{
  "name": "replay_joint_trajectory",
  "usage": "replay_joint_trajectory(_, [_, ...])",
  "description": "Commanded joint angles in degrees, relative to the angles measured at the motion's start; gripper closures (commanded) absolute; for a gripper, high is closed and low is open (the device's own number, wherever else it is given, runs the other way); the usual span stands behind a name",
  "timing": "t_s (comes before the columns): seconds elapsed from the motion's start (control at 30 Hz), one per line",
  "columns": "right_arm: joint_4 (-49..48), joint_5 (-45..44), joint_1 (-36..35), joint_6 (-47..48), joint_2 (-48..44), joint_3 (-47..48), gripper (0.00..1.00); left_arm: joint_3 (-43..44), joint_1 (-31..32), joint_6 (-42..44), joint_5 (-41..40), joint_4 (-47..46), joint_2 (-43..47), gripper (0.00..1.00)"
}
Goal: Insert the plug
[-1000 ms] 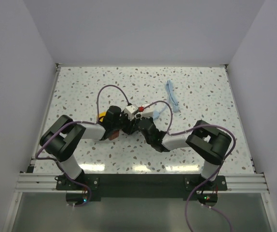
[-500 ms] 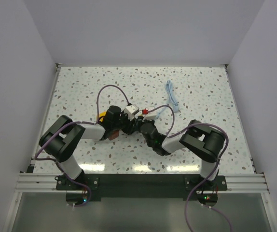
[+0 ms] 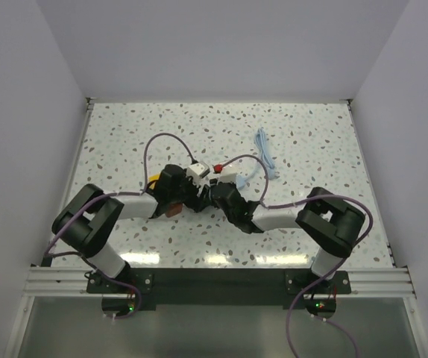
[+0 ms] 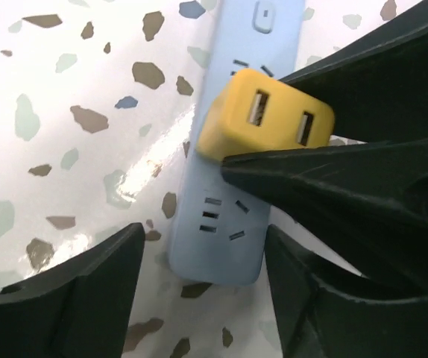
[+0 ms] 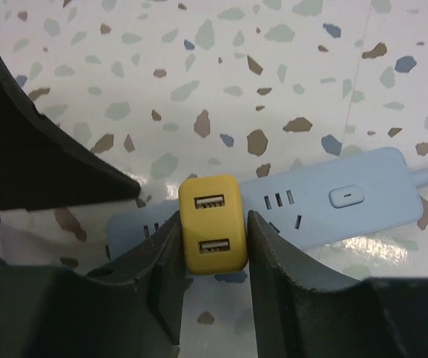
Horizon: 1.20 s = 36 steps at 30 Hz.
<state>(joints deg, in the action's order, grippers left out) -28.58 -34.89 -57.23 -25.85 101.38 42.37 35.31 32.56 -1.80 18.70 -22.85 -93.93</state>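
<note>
On the blue power strip (image 5: 333, 198), over the sockets towards its blunt end, sits the yellow plug (image 5: 212, 233), its two USB ports facing up. Whether its prongs are fully home cannot be told. The right hand (image 5: 212, 240) is closed on the plug, one black finger pressed against each side. The left hand (image 4: 199, 272) stands wide, its fingers on either side of the strip's blunt end.

The strip lies flat on a white surface (image 3: 311, 142) flecked with grey, brown and blue chips, glossy enough to throw glare just beside the strip. Beyond the strip a pale blue cable (image 3: 266, 149) lies in a loose loop. Plain pale walls (image 3: 221, 45) rise beyond the strip and on both sides of it, closing the surface on three sides. A metal rail (image 3: 214, 282) on the near side of the strip carries both arm bases.
</note>
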Motion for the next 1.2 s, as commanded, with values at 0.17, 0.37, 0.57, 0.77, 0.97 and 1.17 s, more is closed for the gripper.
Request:
replay_joint_trajectory(0.17, [33.9,12.7,4.3,1.2,-1.0,1.3,1.00,-1.1,-1.0,-3.6,-3.9,-0.9,16.6,0.00])
replay_joint_trajectory(0.37, [32.5,13.2,5.9,3.2,-3.2,3.0,0.99,-1.7,-1.1,-6.9,-7.7,-0.6,26.5,0.00])
replay_joint_trajectory(0.57, [31.5,15.2,6.4,6.7,-8.1,4.6,0.59,-2.1,-1.1,-12.2,-25.9,3.6,37.7,0.00])
replay_joint_trajectory(0.77, [31.5,16.9,7.7,11.3,-14.6,7.5,0.17,-0.2,-1.2,-13.9,-41.3,12.6,45.6,0.00])
replay_joint_trajectory(0.97, [31.0,19.2,10.8,15.2,-20.1,10.2,0.01,1.2,-1.2,-14.6,-50.0,19.1,49.4,0.00])
replay_joint_trajectory(1.17, [30.1,20.1,19.7,14.8,-23.8,10.9,0.01,1.3,-1.2,-14.5,-53.9,21.4,51.7,0.00])
